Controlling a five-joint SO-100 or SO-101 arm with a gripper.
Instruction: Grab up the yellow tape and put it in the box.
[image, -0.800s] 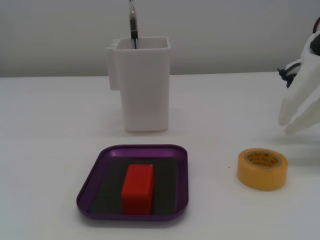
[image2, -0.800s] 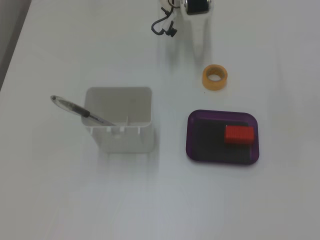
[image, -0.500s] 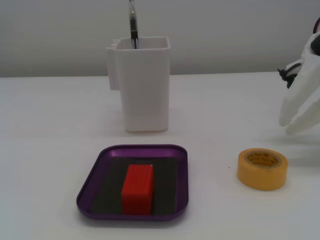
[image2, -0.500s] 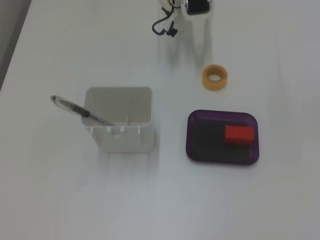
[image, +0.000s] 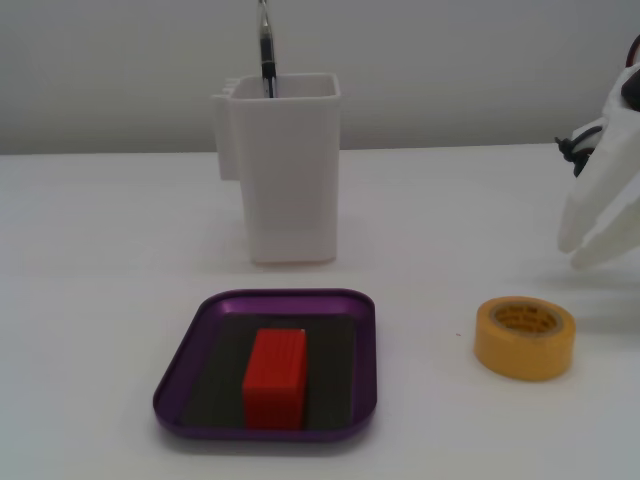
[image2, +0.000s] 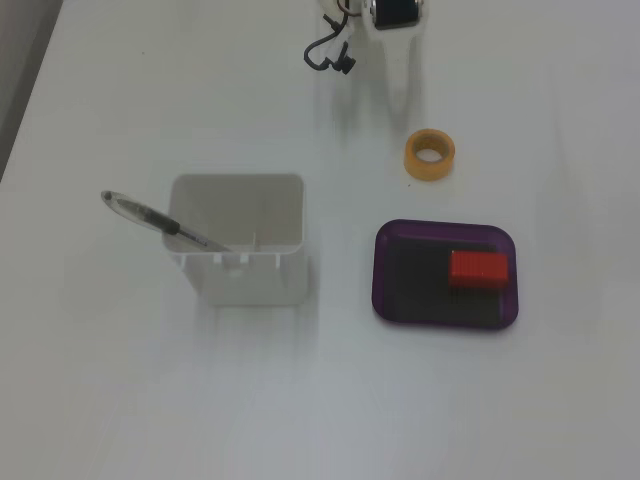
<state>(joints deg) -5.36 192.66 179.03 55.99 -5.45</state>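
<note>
Lying flat, hollow centre upward: yellow tape (image: 525, 338), near the white fingers (image: 598, 215) but apart; gripper (image2: 398, 62) pointing down, fingers shut.

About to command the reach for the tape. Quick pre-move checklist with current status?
1. Yellow tape lying flat on the table, hole up: ok.
2. Tape free, nothing touching it, apart from the box: ok.
3. Box has bare floor beside the red block: ok.
4. White container with pen off the tape-to-box path: ok.
5. Gripper jaws open: not yet, they are shut.
</note>
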